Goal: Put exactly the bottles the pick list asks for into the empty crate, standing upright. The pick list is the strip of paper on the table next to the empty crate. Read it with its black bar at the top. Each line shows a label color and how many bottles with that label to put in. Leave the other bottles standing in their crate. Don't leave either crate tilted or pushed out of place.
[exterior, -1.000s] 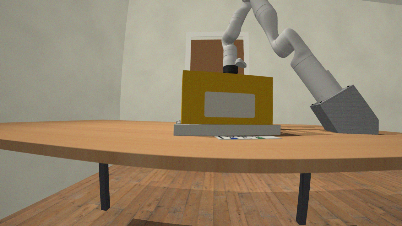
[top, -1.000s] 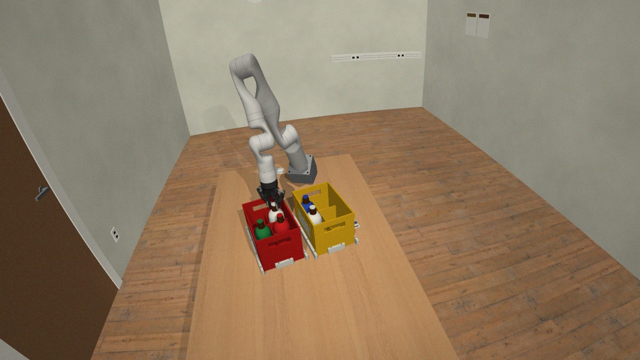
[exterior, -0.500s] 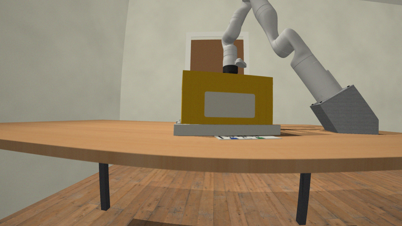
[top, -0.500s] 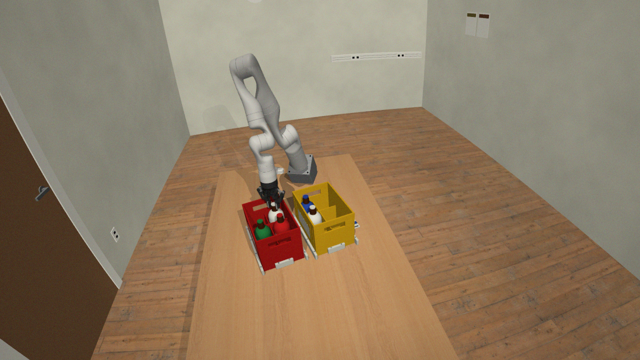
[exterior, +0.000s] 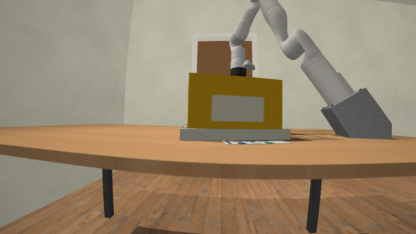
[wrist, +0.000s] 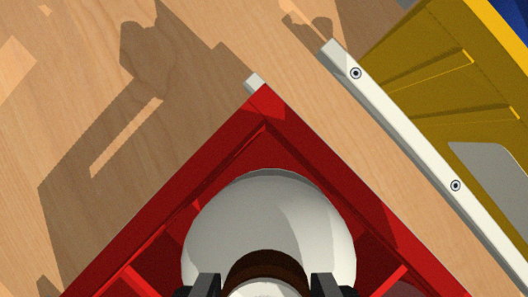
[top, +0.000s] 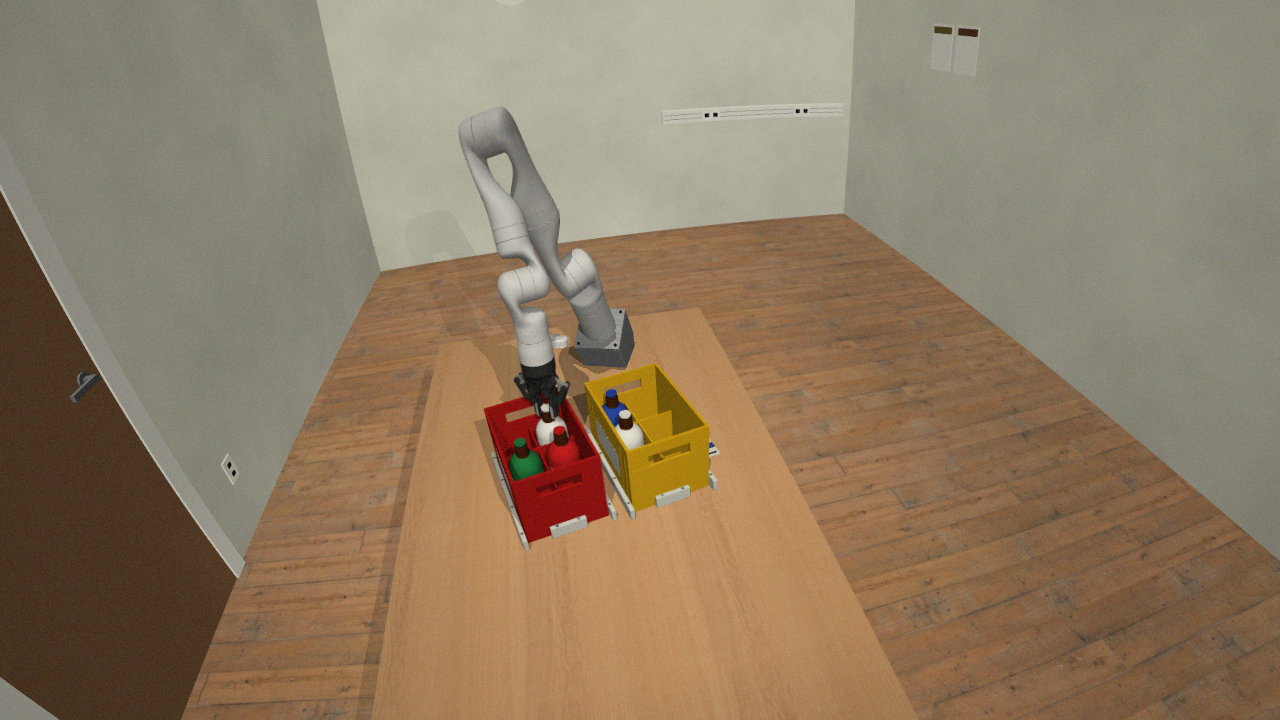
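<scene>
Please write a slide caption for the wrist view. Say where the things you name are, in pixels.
The gripper's fingers flank the neck of a white-labeled bottle point(wrist: 268, 214) inside the red crate point(wrist: 198, 181).

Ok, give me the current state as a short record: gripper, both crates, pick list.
gripper: fingers either side of a white bottle's neck; firm grip unconfirmed
red crate: that white bottle, a green bottle, a red bottle
yellow crate: a blue bottle, another white bottle
crate stance: both look level
pick list: blue and green marks visible, counts unreadable
</scene>
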Controlling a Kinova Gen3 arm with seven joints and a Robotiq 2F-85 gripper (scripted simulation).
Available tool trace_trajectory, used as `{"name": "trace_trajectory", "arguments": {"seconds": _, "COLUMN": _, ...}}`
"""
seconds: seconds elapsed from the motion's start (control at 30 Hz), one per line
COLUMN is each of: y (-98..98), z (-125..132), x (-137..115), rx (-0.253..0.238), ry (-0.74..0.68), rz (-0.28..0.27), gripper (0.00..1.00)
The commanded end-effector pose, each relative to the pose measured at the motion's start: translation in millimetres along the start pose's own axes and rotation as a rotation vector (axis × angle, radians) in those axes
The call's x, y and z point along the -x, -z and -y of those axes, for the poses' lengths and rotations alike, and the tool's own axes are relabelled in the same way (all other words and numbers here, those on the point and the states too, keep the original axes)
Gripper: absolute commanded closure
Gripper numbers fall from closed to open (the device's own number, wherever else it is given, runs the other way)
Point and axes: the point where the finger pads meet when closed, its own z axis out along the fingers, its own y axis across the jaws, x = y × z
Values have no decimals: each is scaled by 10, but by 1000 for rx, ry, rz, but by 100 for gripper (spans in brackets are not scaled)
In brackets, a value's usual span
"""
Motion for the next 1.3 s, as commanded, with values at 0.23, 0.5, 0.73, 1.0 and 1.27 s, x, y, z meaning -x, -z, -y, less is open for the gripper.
{"name": "trace_trajectory", "arguments": {"seconds": 0.23, "y": 1, "z": 1, "x": 1, "rx": 0, "ry": 0, "rz": 0, "gripper": 64}}
{"name": "trace_trajectory", "arguments": {"seconds": 0.5, "y": 2, "z": 0, "x": 2, "rx": 0, "ry": 0, "rz": 1, "gripper": 64}}
{"name": "trace_trajectory", "arguments": {"seconds": 0.73, "y": 2, "z": 0, "x": 2, "rx": 0, "ry": 0, "rz": 1, "gripper": 64}}
{"name": "trace_trajectory", "arguments": {"seconds": 1.0, "y": 85, "z": 1, "x": 2, "rx": 0, "ry": 0, "rz": 0, "gripper": 64}}
{"name": "trace_trajectory", "arguments": {"seconds": 1.27, "y": 184, "z": 1, "x": 2, "rx": 0, "ry": 0, "rz": 1, "gripper": 90}}
